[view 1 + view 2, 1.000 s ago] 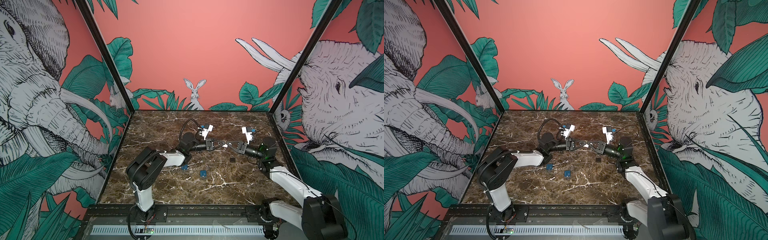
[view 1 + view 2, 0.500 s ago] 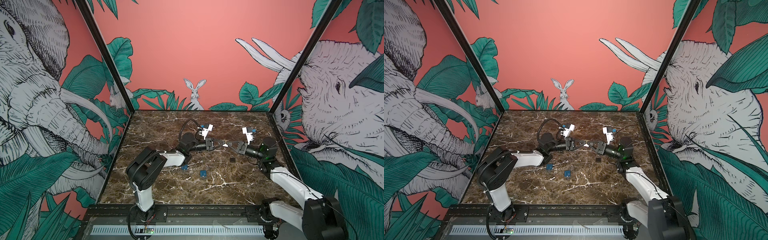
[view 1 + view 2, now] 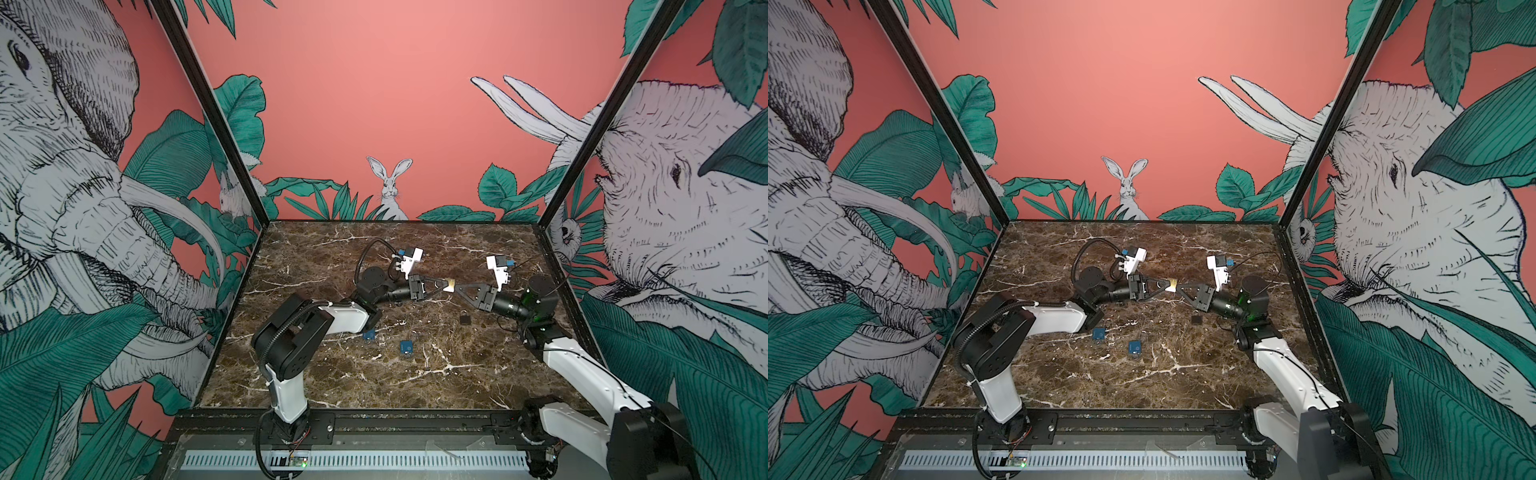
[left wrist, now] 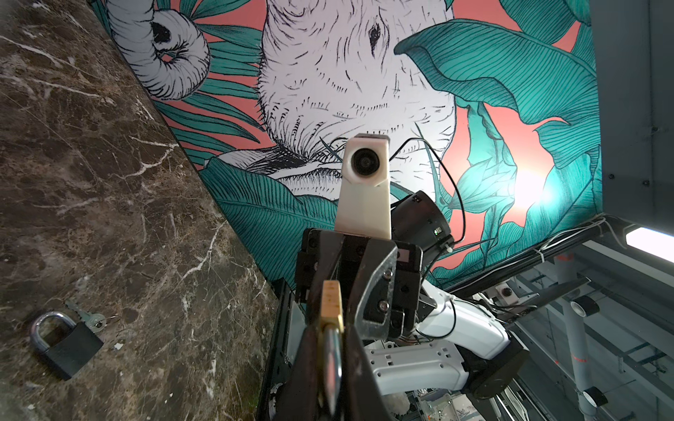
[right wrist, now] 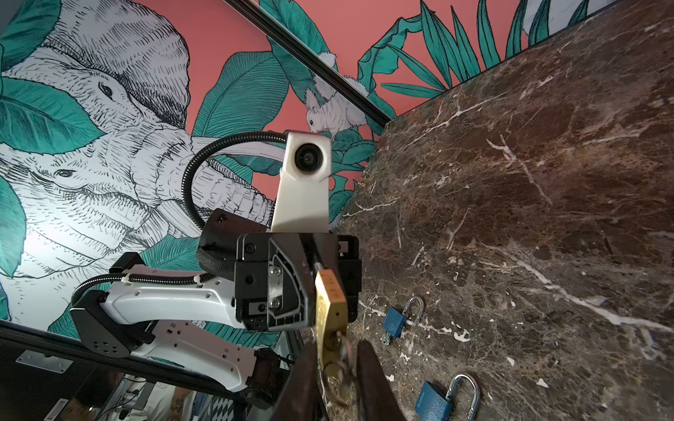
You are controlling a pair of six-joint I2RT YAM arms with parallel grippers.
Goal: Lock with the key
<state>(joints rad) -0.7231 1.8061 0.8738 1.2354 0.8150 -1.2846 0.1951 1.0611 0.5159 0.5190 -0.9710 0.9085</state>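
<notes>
The left end effector (image 4: pixel 331 361) is shut tight on the brass padlock (image 4: pixel 330 300), held up over the middle of the table (image 3: pixel 374 374). The right end effector (image 5: pixel 337 368) sits around the key (image 5: pixel 343 355). I cannot tell if it grips. Next it should pinch the key and turn it.

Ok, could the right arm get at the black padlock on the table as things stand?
Probably yes: the black padlock lies uncovered close by the right claw, but that claw is busy at the key in the brass padlock and must leave it first.
</notes>
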